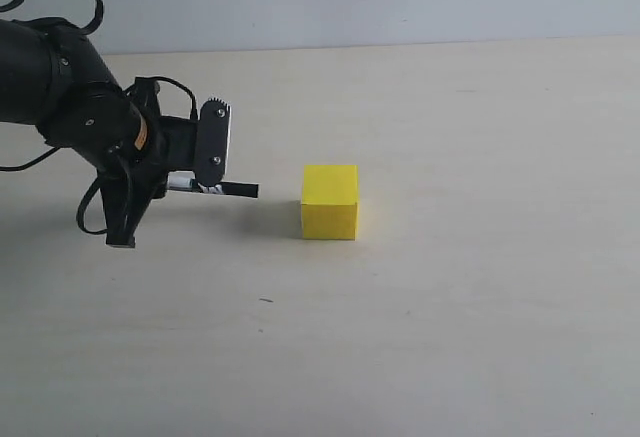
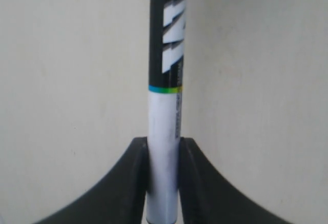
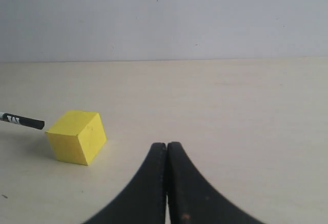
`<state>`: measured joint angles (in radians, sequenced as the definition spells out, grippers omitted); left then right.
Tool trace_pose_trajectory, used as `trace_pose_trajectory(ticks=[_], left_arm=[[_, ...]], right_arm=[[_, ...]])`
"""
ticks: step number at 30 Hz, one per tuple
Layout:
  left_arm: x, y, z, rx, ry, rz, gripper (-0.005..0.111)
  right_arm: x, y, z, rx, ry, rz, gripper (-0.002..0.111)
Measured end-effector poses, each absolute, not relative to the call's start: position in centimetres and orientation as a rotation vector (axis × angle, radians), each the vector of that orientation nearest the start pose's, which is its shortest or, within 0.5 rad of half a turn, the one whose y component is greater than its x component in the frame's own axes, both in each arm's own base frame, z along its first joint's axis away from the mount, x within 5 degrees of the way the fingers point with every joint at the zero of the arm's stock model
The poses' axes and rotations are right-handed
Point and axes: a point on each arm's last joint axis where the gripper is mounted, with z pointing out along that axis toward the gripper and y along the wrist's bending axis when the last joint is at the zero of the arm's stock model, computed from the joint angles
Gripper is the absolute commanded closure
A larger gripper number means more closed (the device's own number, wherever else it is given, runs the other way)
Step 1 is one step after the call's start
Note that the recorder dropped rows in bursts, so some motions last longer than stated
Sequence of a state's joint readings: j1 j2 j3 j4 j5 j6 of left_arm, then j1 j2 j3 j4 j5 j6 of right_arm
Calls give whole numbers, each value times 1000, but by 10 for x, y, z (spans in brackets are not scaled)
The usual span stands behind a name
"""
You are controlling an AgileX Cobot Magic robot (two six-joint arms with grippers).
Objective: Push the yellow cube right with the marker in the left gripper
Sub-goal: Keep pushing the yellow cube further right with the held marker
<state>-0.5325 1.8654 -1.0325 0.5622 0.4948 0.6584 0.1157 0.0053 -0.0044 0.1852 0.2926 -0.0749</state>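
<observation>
Low over a pale wooden surface, a bulky black arm with loose black cables reaches in from the left. Its left claw is narrowed onto a slim marker. The claw grips the white part of the barrel, and the black end sticks out to the right. In the left wrist view the two black fingers press against either side of the white barrel, with no gap showing between fingers and pen. Beyond the grip a thin coloured ring marks where the white barrel meets the black part, which carries slanted white marks.

The marker is held nearly level, just above the surface, and points right toward a yellow cube. The cube sits flat on the surface a little right of centre, with one side face turned to the marker. The black tip is near that face but not touching it; a strip of bare surface lies between them. Nothing else touches the cube.

The right claw shows only in its own wrist view. Its two curved black fingers are pressed together with nothing between them. The cube and the marker tip lie ahead of it, well apart from it. A plain grey wall rises behind the far edge.
</observation>
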Motion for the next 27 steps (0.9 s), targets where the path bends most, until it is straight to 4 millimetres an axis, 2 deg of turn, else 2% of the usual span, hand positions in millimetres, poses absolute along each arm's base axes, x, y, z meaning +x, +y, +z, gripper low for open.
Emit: trace_pose_trajectory(ticks=[15,19,22,24,26,27], left_arm=[[310,-151,145,-2369,-2264,-625,107],[308,-154,144,-2347,-2326,-569,107],[306,-171,145,-2453,-2351,-541,107],[302,-195,144,-2549,-2375,-475,107],[293,-216,135,-2614,-2302,-425,107],[290,-220,132,-2628,-2265,-421,107]], right_arm=[[54,11,188,-50,1776,205,108],[54,11,188,-50,1776,205,108],[54,11,188,-50,1776,205,108],[54,11,188,-50,1776,205,108],[54,11,188,-50,1776,205,108],[54,11,188,-50,1776,205,108]])
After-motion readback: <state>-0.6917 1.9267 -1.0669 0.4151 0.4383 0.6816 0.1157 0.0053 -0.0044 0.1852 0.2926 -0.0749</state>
